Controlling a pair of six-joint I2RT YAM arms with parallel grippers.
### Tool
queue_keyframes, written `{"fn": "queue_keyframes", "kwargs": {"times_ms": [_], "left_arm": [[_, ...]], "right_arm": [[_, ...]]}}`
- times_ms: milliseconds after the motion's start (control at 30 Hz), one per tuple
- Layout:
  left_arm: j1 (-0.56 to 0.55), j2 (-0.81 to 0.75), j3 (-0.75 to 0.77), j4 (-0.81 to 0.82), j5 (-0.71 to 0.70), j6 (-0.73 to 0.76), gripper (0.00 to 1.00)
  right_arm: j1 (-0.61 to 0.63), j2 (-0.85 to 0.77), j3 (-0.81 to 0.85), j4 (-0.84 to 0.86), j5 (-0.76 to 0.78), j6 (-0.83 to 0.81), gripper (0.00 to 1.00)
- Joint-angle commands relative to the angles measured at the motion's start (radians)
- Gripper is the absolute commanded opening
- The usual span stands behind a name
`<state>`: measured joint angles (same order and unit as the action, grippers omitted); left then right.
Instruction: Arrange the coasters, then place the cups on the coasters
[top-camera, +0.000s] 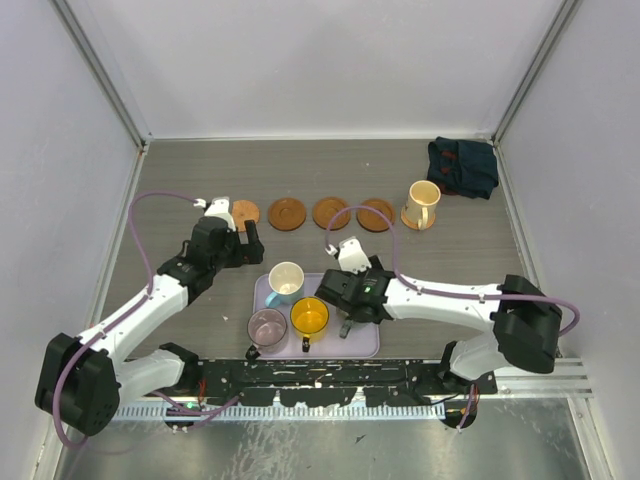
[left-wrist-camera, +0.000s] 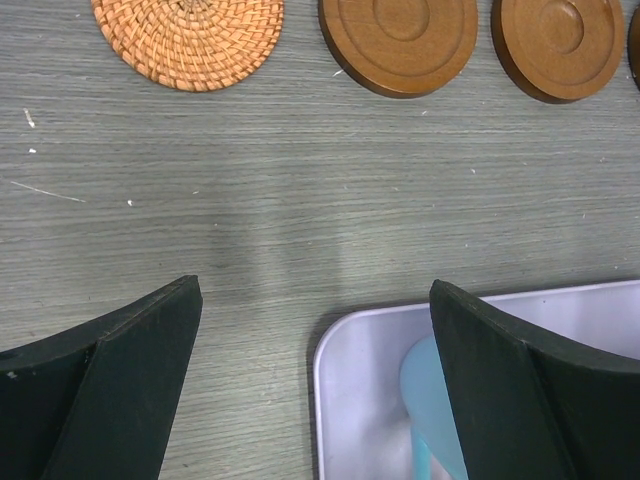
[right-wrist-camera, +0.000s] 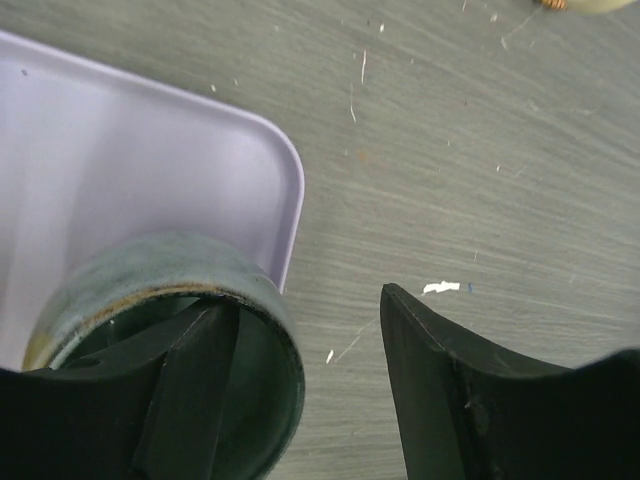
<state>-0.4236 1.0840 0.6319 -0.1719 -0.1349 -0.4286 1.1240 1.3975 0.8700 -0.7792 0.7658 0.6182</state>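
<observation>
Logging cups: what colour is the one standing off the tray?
The cup is cream; best seen from top.

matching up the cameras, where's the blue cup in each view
top external: blue cup in the tray, at its far-left corner.
left wrist: bottom edge, right of centre, a light blue sliver inside the tray corner.
right wrist: not in it.
shared landmark: the lavender tray, also upper left in the right wrist view.

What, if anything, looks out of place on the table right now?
The leftmost coaster is woven wicker, unlike the smooth wooden coaster next to it. A crumpled dark cloth lies in the far right corner. Nothing looks spilled or tipped.
</observation>
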Motion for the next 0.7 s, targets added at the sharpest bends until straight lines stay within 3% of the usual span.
{"fn": "queue_keyframes", "kwargs": {"times_ms": [0,333,667], "left_arm": [[-0.001,0.003,0.021,0.054,-0.014,0.016,0.98],[-0.001,0.004,0.02,0.051,-0.022,0.025,0.98],[-0.001,-0.005,0.014,0.054,-0.013,0.023,0.98]], "right_arm": [[-0.004,0.043,0.077,0.126,0.119,-0.089,0.64],[-0.027,0.116,0.141,0.245,0.085,-0.175,0.64],[-0.027,-0.037,0.194,0.093,0.099,-0.08,0.64]]}}
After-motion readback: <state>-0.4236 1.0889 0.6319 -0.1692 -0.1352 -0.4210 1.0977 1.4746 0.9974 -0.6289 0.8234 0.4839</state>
